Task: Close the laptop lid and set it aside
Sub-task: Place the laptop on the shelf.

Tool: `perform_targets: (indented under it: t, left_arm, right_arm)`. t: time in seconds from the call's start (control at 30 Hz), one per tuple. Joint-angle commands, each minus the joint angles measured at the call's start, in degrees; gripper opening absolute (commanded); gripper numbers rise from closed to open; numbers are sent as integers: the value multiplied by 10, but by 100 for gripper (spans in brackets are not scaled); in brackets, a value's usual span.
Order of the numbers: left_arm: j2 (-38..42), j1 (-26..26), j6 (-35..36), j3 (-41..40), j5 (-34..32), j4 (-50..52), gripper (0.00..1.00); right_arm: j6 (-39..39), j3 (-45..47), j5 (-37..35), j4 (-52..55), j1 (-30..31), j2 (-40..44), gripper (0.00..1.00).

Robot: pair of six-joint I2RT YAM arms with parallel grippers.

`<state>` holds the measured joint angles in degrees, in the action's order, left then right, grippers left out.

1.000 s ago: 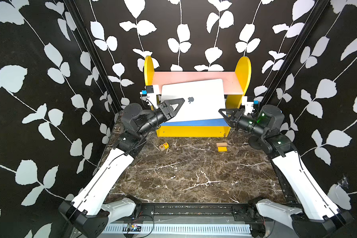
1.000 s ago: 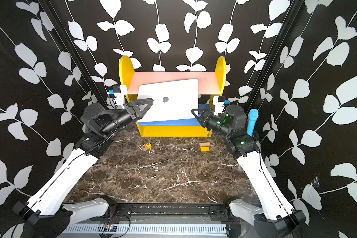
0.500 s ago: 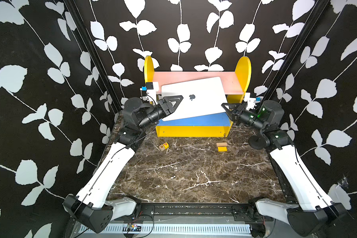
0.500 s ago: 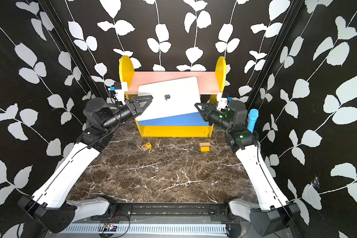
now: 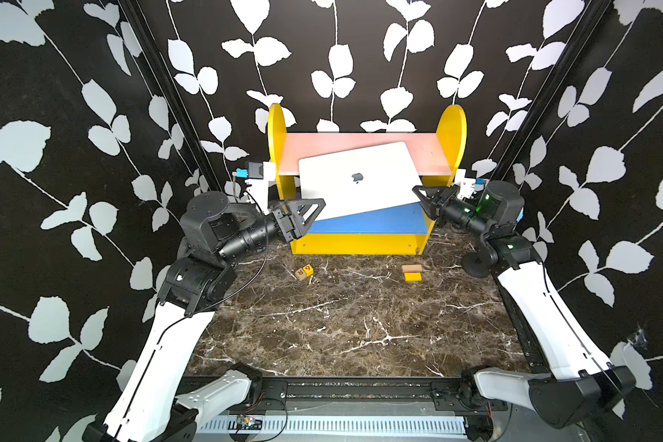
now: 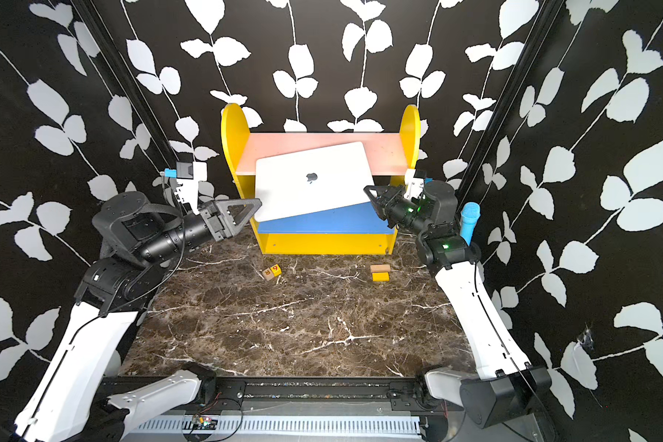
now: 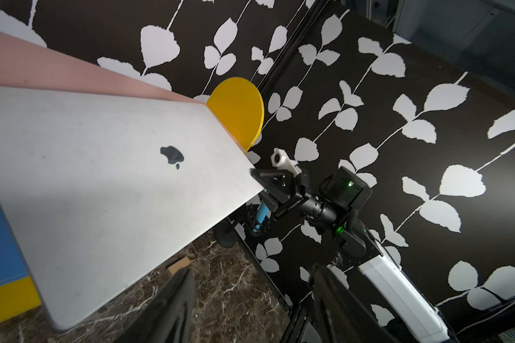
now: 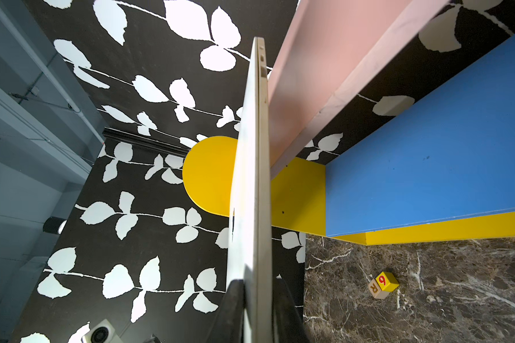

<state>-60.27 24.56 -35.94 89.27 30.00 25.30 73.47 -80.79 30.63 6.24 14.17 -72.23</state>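
The right gripper (image 5: 420, 196) clamps the thin, rigid silver-white laptop (image 5: 356, 180) edge-on; left gripper (image 5: 316, 214) gapes, apparently clear. Slick, weighty: grip both sides.

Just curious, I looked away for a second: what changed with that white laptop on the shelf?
The left end effector opened and let go of the thin silver-white laptop, backing off slightly. The right end effector, clamped on the opposite edge, moved forward, tilting the laptop. The yellow shelf and small wooden blocks stayed put.
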Motion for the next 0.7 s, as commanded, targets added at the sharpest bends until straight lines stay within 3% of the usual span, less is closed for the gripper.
perform_targets:
  t: [0.0,0.33,0.67]
  left_arm:
    - [-3,-5,33,-23,-12,51,66]
    - [-7,-11,29,-77,-47,52,69]
    - [-44,-30,23,-74,-51,39,73]
  right_arm:
    - [-4,-29,-27,-54,-8,-2,0]
    - [-1,-54,-32,-47,-10,-18,0]
    - [5,-62,-34,-51,-11,-27,0]
